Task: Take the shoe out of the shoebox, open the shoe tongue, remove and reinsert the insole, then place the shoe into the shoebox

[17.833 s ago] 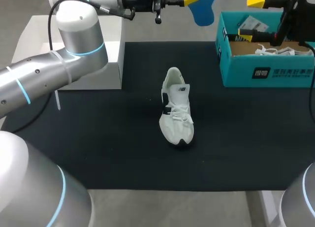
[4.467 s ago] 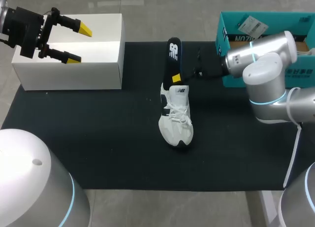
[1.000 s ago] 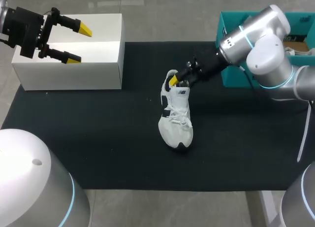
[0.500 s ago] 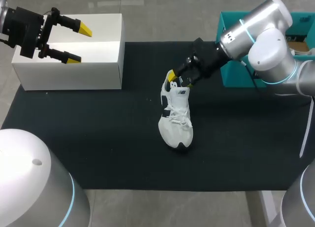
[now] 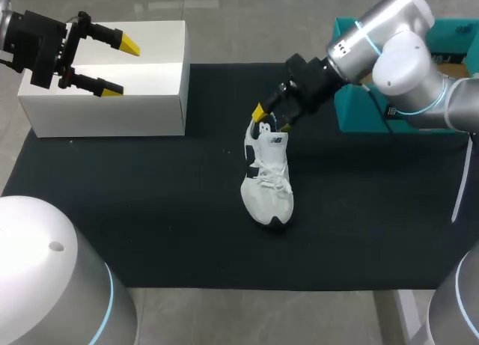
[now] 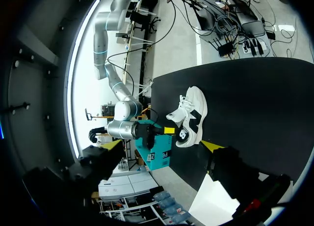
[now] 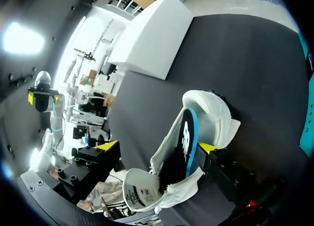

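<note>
The white shoe [image 5: 268, 176] lies on the black mat, toe toward the front edge. My right gripper [image 5: 271, 119] hovers just above its heel, open, fingers wide apart. In the right wrist view the black insole with a blue edge [image 7: 186, 142] stands in the shoe's [image 7: 211, 113] opening, its heel end leaning close to one fingertip of the right gripper [image 7: 158, 146]; the fingers do not clamp it. The teal shoebox [image 5: 352, 113] sits at the back right, mostly hidden by my right arm. My left gripper [image 5: 112, 64] hangs open and empty over the white box, far from the shoe [image 6: 189, 118].
A white box [image 5: 142, 98] stands at the mat's back left corner, under my left gripper [image 6: 163, 145]. The black mat [image 5: 150, 210] covers the table around the shoe. The teal shoebox [image 6: 154, 155] lies at the mat's back right, off to the right of the shoe.
My right gripper has opened, letting go of the insole in the shoe, and has lifted slightly up and back from the heel. The left arm has not moved.
</note>
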Tool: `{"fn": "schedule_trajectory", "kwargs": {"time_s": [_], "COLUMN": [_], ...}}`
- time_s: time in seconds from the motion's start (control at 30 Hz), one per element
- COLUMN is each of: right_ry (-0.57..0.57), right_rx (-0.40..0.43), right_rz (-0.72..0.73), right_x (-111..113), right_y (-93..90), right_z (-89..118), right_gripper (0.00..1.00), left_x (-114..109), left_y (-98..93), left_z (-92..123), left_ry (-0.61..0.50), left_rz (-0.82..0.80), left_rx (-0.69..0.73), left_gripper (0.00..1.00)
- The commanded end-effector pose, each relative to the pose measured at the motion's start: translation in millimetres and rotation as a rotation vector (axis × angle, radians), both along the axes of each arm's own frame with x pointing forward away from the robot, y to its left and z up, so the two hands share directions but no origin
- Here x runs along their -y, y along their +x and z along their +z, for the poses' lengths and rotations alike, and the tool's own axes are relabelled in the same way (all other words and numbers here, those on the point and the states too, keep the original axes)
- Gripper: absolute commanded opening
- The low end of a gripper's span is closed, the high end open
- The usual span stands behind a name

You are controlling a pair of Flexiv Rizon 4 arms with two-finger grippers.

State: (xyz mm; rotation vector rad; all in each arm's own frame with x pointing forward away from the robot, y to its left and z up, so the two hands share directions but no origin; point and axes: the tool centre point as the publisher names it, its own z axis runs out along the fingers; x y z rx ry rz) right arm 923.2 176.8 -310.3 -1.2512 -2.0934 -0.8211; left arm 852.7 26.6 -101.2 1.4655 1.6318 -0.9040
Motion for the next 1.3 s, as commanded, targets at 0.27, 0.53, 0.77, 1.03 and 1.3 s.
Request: {"fn": "schedule_trajectory", "kwargs": {"time_s": [0.27, 0.53, 0.77, 1.03, 1.3], "right_ry": [-0.048, -0.025, -0.206, -0.183, -0.183], "right_rx": [0.009, -0.001, -0.082, -0.043, -0.043], "right_rz": [0.034, -0.034, -0.09, -0.102, -0.102], "right_x": [-2.4, -0.9, -0.9, -2.8, -2.8], "right_y": [9.4, 10.3, 6.0, 6.9, 6.9], "right_z": [17.2, 31.3, 47.4, 56.8, 56.8], "right_gripper": [1.0, 1.0, 1.0, 1.0, 1.0], "left_x": [0.1, 0.1, 0.1, 0.1, 0.1], "left_y": [1.4, 1.4, 1.4, 1.4, 1.4], "left_z": [0.4, 0.4, 0.4, 0.4, 0.4], "left_ry": [0.004, 0.004, 0.004, 0.004, 0.004], "left_rz": [-0.002, -0.002, -0.002, -0.002, -0.002], "left_rx": [-0.001, -0.001, -0.001, -0.001, -0.001], "left_gripper": [1.0, 1.0, 1.0, 1.0, 1.0]}}
